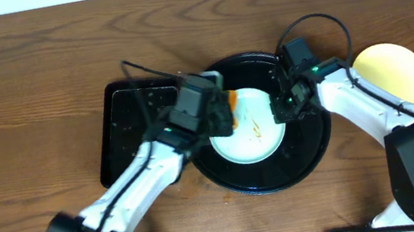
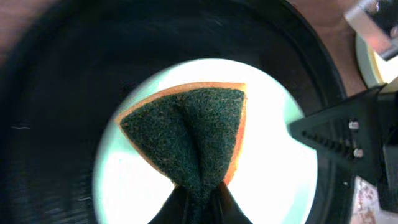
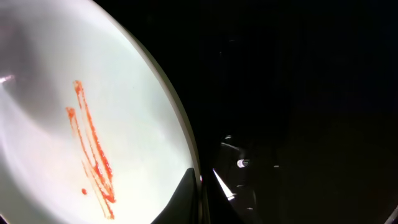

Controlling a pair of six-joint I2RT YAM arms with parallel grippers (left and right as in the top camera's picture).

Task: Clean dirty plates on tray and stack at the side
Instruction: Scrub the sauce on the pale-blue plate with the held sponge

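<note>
Mint plate (image 1: pixel 245 130) lying flat in round black tray (image 1: pixel 301 163), a little left of tray centre. Orange-red sauce smear (image 3: pixel 94 146) across its middle in thin streaks, not yet wiped. Yellow plate (image 1: pixel 392 73) out on bare table (image 1: pixel 16 98) to the right of the tray, apart from it, clean-looking from overhead. No third plate to be made out. Smaller rectangular tray (image 1: pixel 126 130) at left, touching or just beside the round one; cannot tell which.

Left gripper (image 2: pixel 199 209): jaws narrow, pinching sponge (image 2: pixel 189 134) by one end. Green scouring face toward the wrist camera, orange backing showing at the edges. Sponge fanned out over the plate's upper-left part in the overhead view, near the smear. Contact with plate surface not certain.

Right gripper (image 3: pixel 200 194): jaws nearly closed across the plate rim on its right side, one finger inside, one outside, steadying it.

Judged step: scrubbing of a dirty plate, early on.

Risks from here:
- Sponge held by a small bite only; a hard sideways drag likely to twist it or pull it out.
- Rim pinch shallow, plastic smooth; scrub pressure near the opposite edge apt to tip the plate or slip it free, then skidding on glossy tray.
- Both grippers close over one small plate; a long stroke rightward likely to knock fingers together.
- Thin sauce likely to spread rather than lift under too light a pass.
</note>
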